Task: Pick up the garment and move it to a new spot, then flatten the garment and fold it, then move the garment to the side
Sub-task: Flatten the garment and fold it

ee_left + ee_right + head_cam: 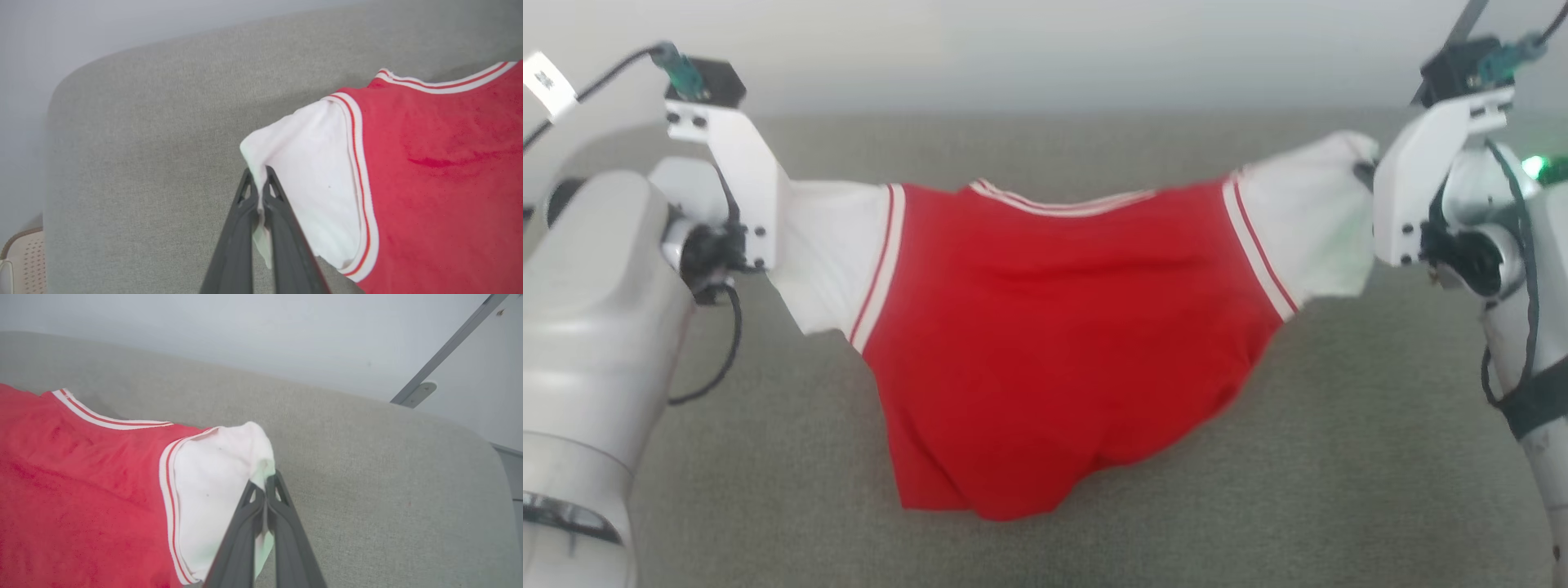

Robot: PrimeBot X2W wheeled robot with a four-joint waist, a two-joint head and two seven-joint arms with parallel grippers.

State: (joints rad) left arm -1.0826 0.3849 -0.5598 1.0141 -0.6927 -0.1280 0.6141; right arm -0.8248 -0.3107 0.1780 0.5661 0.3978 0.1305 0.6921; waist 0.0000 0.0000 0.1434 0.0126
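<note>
The shiny red sports jersey [1054, 343], with white sleeve panels and red-and-white striped trim at the neck and armholes, hangs in the air, stretched sideways between the two arms above a grey woven upholstered surface [1339, 457]. Its neckline sags slightly in the middle and its red body droops in a rounded fold toward the surface; whether the lowest edge touches the fabric below cannot be told.

In the left wrist view the left claw [257, 175] is clenched on the tip of one white sleeve [310, 183], with the cloth bunched between its two long dark fingers [237, 228]. In the right wrist view the right claw [265, 482] is likewise clamped on the tip of the other white sleeve [216, 477], a flap of white cloth trailing down between its fingers [286, 531].

From the head, pale arm housings and white camera brackets [739, 180] frame the jersey on either side, and a green light [1535, 166] glows on the right arm. Behind the surface stands a pale wall [1045, 49]. A grey metal bar [445, 347] slants across the right wrist view's upper corner, and a beige perforated object [20, 253] sits at the left wrist view's lower edge.
</note>
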